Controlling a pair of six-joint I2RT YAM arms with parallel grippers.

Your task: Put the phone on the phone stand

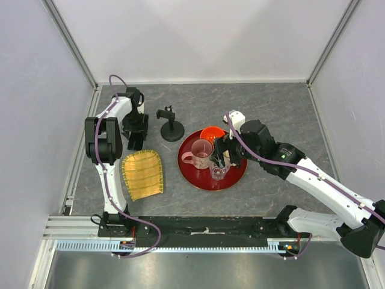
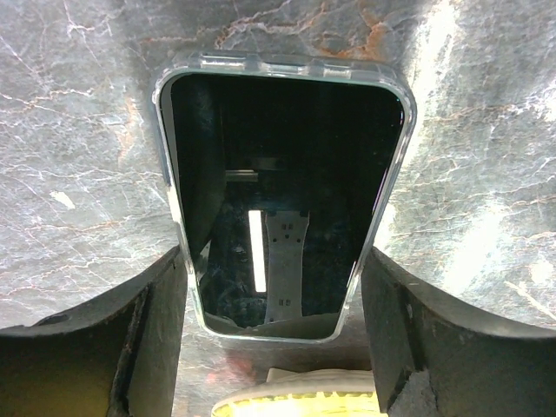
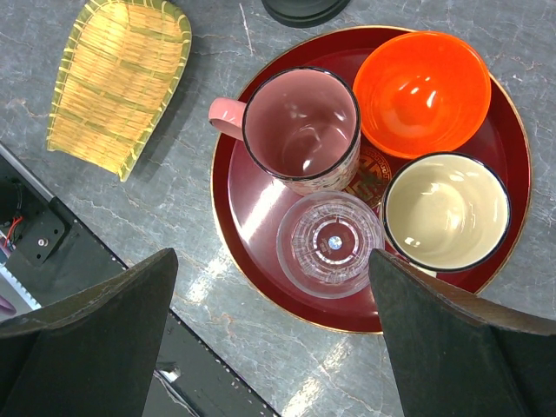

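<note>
One phone [image 2: 282,174], edges apparently clamped by left gripper [image 2: 274,265] (grasp step); next: lift, carry, seat on stand [image 1: 172,129]. Right gripper [image 3: 274,261] gapes wide over tray [image 3: 248,221].

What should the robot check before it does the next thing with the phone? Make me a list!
1. Phone lies flat between the left gripper jaws: ok.
2. Jaws squeezing the phone tight: cannot tell, they sit right at its edges.
3. Stand upright with nothing on it: ok.
4. Way from phone to stand free in the top view: ok, it seems.
5. Right gripper out of the way, open above the tray: ok.
</note>
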